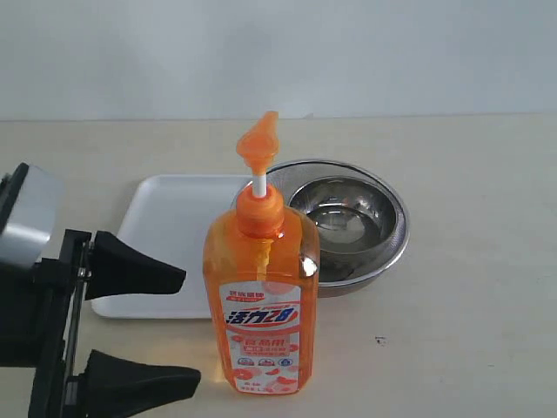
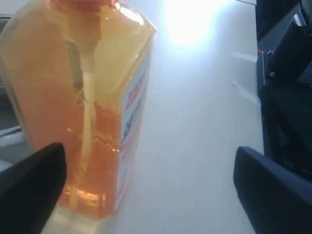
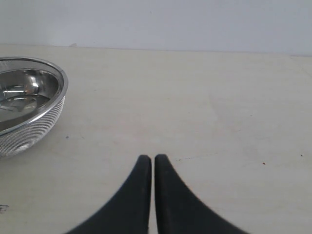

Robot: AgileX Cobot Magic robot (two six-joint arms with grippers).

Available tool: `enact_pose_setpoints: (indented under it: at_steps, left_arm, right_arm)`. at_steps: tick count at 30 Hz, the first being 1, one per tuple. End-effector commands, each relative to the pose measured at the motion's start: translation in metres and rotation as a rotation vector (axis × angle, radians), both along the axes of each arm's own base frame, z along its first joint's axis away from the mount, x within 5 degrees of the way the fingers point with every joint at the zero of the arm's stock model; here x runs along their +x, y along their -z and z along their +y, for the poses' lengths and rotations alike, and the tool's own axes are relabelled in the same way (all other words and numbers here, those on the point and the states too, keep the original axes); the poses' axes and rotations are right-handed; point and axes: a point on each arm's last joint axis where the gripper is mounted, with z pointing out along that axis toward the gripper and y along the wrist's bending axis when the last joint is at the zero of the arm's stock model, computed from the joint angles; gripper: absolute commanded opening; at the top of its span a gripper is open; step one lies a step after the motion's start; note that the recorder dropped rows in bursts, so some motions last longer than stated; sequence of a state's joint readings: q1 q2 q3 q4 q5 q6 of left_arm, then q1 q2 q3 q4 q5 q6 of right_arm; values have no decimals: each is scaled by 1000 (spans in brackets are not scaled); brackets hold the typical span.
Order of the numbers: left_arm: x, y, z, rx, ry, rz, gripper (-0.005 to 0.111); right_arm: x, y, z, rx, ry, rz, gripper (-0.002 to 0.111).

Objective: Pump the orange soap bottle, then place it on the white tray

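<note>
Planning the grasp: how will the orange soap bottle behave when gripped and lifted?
Likely heavy: the orange soap bottle holds visible liquid. Tall and narrow-based, so a high push may tip it. Smooth plastic sides could slip in the jaws.

The orange soap bottle (image 1: pixel 261 292) was stood upright on the counter (image 1: pixel 470 331), pump head raised on its white stem; the white tray (image 1: pixel 178 222) was laid flat right behind it.

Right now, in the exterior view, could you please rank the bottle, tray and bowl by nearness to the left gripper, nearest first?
1. Orange soap bottle, beside the left gripper.
2. White tray, farther back.
3. Metal mesh bowl, far right.
</note>
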State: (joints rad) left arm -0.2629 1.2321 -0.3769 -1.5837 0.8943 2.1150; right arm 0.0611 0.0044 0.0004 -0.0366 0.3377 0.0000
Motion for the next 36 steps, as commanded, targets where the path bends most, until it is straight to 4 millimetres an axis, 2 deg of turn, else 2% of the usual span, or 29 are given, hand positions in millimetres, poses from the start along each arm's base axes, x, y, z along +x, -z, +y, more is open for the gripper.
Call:
enact_pose_setpoints:
  at_steps: [1, 7, 8, 10, 13, 19, 27, 29, 36]
  left_arm:
    - [4, 0, 1, -16, -50, -3, 86]
    - [3, 0, 1, -19, -53, 14, 86]
    - [3, -4, -1, -72, -55, 41, 86]
    - [1, -14, -5, -193, -40, 57, 86]
    - [-8, -37, -11, -362, 102, 111, 86]
    - [3, -76, -17, -432, 101, 143, 86]
    - [3, -82, -17, -425, 104, 80, 86]
    - [7, -78, -15, -365, 39, 9, 86]
    - [30, -64, 3, -89, -400, -96, 86]
  right_arm:
    - [0, -1, 0, 2, -4, -13, 0]
    - [0, -1, 0, 2, -4, -13, 0]
    - [0, -1, 0, 2, -4, -13, 0]
    - [0, -1, 0, 2, -4, -13, 0]
    - [0, -1, 0, 2, -4, -13, 0]
    - [0, -1, 0, 2, -4, -13, 0]
    - [0, -1, 0, 2, -4, -13, 0]
    - [0, -1, 0, 2, -4, -13, 0]
    - [0, -1, 0, 2, -4, -13, 0]
